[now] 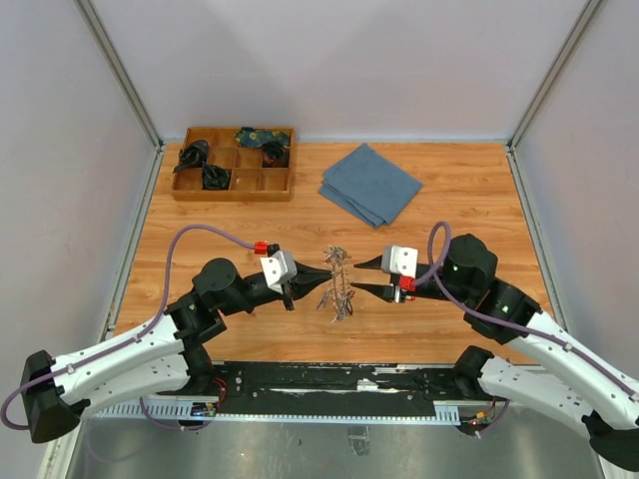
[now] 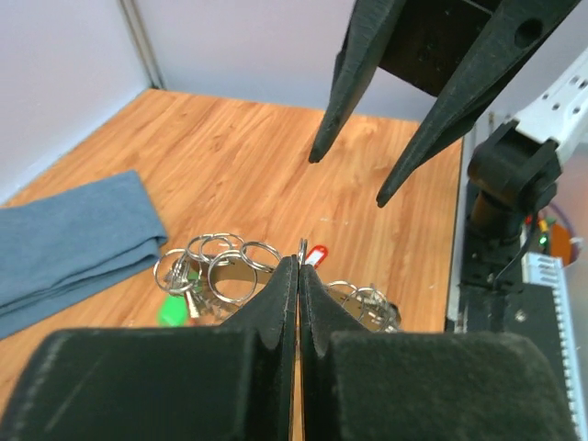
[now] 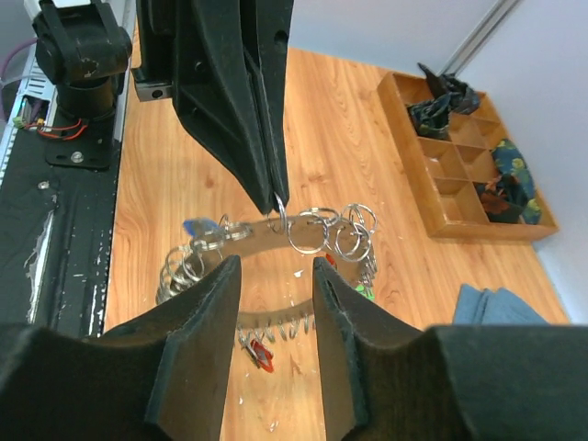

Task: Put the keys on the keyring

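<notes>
The keyring [image 1: 337, 282] is a large band crowded with small silver rings and keys, lifted off the table at mid-table. My left gripper [image 1: 324, 280] is shut on one small ring [image 2: 302, 246] at the band's edge. Keys hang from it, among them one with a red tag [image 3: 261, 355], one with a green tag [image 2: 173, 310] and one with a blue tag [image 3: 197, 225]. My right gripper [image 1: 355, 277] stands open just right of the bunch, with nothing between its fingers. In the right wrist view the keyring [image 3: 317, 225] lies beyond the right gripper [image 3: 274, 266].
A wooden compartment tray [image 1: 235, 188] with dark bundles sits at the back left. A folded blue cloth [image 1: 371, 185] lies at the back right. Grey walls close in the table on three sides.
</notes>
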### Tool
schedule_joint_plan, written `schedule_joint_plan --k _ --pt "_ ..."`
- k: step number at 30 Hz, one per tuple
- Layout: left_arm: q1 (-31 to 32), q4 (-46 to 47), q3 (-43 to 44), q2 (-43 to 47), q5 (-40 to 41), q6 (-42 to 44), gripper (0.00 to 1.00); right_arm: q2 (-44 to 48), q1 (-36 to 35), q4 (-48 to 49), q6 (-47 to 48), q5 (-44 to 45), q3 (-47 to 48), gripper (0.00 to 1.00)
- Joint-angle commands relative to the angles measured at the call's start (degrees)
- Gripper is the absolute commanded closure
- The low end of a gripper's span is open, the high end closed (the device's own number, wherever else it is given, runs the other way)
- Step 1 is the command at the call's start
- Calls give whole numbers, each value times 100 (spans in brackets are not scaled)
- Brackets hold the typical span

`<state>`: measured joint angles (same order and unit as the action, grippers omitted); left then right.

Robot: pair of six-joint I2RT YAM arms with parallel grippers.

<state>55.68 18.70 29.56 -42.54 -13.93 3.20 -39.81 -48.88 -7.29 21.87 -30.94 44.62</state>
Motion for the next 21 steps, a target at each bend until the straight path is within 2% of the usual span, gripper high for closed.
schedule_joint_plan --k 1,6,21 --pt "-23 -689 615 -165 -222 1011 99 -484 -16 -645 80 -256 614 62" --pt "-27 -1274 1047 -461 -339 1422 99 -835 -74 -853 123 -308 836 62" --pt "-30 -1658 1401 -735 -683 1675 100 -1292 -286 -756 336 -202 934 72"
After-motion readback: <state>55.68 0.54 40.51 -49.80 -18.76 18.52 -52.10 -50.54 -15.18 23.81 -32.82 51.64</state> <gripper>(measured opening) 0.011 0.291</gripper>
